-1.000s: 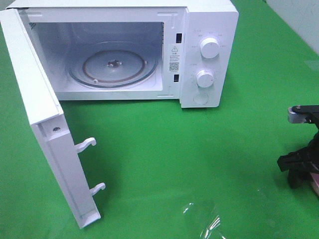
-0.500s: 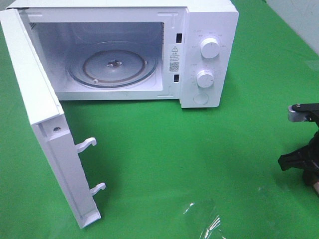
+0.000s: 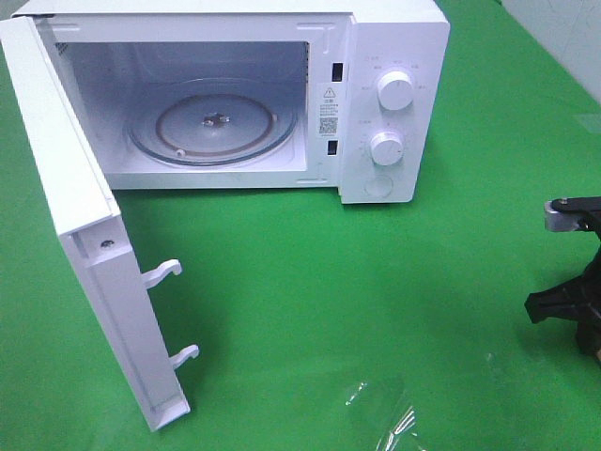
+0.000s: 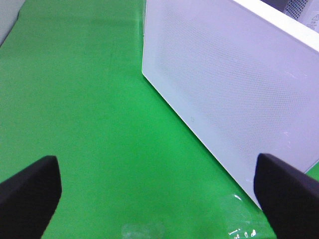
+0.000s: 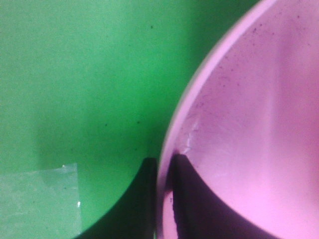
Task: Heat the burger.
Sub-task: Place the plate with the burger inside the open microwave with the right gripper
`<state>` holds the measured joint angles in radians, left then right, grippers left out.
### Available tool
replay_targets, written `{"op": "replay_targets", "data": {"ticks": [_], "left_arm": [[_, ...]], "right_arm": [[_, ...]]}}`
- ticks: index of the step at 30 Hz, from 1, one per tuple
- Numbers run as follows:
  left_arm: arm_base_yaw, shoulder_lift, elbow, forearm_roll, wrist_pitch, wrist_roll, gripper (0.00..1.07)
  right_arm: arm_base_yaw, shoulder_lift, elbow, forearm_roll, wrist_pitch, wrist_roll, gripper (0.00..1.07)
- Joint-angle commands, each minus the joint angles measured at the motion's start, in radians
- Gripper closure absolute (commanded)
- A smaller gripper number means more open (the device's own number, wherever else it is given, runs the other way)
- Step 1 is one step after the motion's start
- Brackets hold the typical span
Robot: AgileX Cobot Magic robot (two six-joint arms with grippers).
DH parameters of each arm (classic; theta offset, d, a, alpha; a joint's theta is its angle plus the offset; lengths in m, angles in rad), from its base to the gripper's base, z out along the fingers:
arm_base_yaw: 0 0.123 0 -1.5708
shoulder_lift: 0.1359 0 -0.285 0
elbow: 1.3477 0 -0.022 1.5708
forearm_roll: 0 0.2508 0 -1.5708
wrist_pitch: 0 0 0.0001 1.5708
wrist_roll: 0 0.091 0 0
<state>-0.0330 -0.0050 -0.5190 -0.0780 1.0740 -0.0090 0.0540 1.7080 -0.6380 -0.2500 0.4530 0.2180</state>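
Upper centre, a sticker [image 3: 328, 110] on the microwave [image 3: 394, 47] bears a warning triangle and QR code; its print is unreadably small. The left gripper [image 4: 158, 199] has its jaws spread; the right gripper [image 5: 163, 163] pinches the pink plate [image 5: 244, 124] by its rim. The burger is out of view.

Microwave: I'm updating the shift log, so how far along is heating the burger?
Done: the microwave door stands open and the glass turntable is bare. In hand: the right jaws pinch the rim of the pink plate; the burger is out of view. Left: carry it in, shut the door, start heating.
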Motion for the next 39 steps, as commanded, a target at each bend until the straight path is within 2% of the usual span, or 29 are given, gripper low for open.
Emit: {"op": "replay_targets", "data": {"ticks": [1,6,13,24,29,39], "left_arm": [[0.001,-0.016,0.003,-0.004,-0.007,0.001,0.1],[0.001,-0.016,0.003,-0.004,-0.007,0.001,0.1],[0.001,-0.016,0.003,-0.004,-0.007,0.001,0.1],[0.001,-0.016,0.003,-0.004,-0.007,0.001,0.1],[0.001,-0.016,0.003,-0.004,-0.007,0.001,0.1],[0.001,-0.016,0.003,-0.004,-0.007,0.001,0.1]], "right_arm": [[0.029,0.016,0.012,-0.063,0.062,0.088,1.07],[0.094,0.016,0.012,-0.142,0.116,0.172,1.07],[0.19,0.016,0.012,-0.185,0.17,0.205,1.07],[0.283,0.016,0.012,-0.249,0.275,0.242,1.07],[0.301,-0.009,0.012,-0.253,0.302,0.242,1.07],[0.304,-0.185,0.012,-0.279,0.412,0.222,1.07]]}}
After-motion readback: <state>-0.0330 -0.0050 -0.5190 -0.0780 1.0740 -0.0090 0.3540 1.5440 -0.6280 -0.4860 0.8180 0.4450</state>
